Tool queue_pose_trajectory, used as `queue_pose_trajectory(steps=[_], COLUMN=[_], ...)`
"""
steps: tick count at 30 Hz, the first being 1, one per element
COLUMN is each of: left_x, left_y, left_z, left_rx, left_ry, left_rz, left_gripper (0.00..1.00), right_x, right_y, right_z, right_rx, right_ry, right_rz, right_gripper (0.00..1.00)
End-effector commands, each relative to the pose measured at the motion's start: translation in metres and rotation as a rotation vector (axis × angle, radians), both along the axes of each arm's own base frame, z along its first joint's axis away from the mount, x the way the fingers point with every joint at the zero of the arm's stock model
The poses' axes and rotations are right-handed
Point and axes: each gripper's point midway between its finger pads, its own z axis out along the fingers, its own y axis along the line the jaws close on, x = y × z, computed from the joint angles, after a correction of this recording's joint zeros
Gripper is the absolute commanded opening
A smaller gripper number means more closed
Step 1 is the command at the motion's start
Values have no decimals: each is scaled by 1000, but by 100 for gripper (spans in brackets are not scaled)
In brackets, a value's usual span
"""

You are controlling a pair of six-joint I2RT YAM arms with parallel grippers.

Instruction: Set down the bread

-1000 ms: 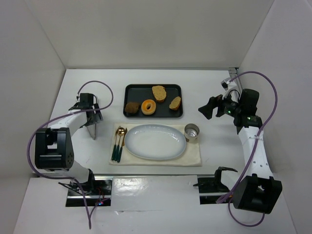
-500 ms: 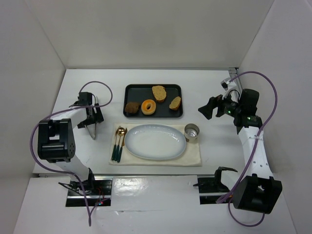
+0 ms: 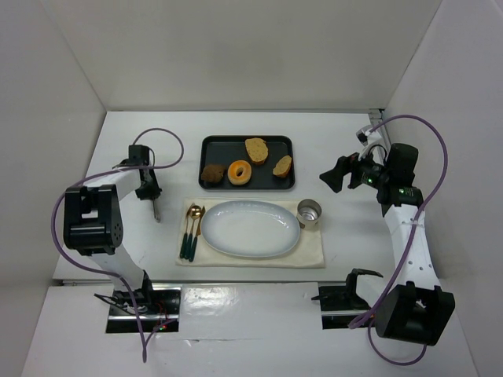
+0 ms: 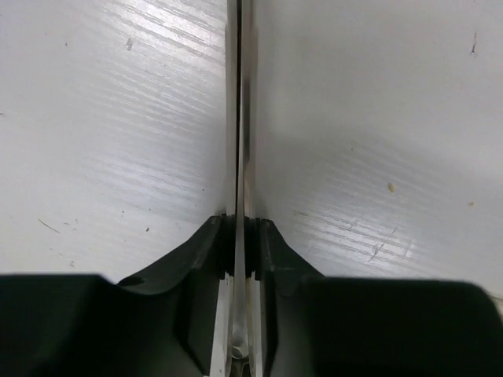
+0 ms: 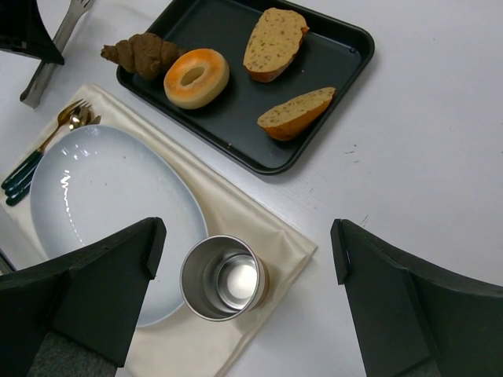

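golden bread (image 5: 275, 43) lies flat toward the back of the black tray (image 5: 228, 110), looks light, stiffish and crumbly, so i'd nip it gently across the crust with the metal tongs (image 4: 245, 118) my left gripper (image 4: 240, 236) squeezes together, right gripper (image 3: 332, 174) spread wide.

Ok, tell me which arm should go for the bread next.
Left, most likely: the left gripper is shut on the tongs, left of the tray with the bread. The right gripper hangs open, holding nothing.
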Motion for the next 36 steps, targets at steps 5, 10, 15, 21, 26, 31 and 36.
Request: queue_pose_trajectory(steps=[5, 10, 15, 21, 26, 31, 36], left_x=[5, 15, 10, 8, 10, 21, 42], left_y=[-15, -69, -141, -197, -227, -245, -254], left_z=[39, 103, 165, 214, 221, 221, 207], left_rx=[-84, -151, -263, -375, -444, -471, -434], left_ry=[-100, -261, -341, -395, -378, -364, -328], left_rz=[-35, -187, -401, -541, -617, -644, -641], left_gripper=[20, 21, 30, 51, 56, 57, 57], right_x=[-4, -5, -5, -4, -4, -5, -5], right_y=[5, 7, 7, 5, 5, 5, 5], right_z=[24, 25, 25, 24, 24, 27, 27], right_rx=[-8, -4, -4, -8, -8, -17, -17], right_ry=[-73, -74, -74, -73, -73, -88, -88], right_rz=[32, 40, 40, 32, 32, 34, 34], right_gripper=[100, 100, 100, 100, 100, 100, 100])
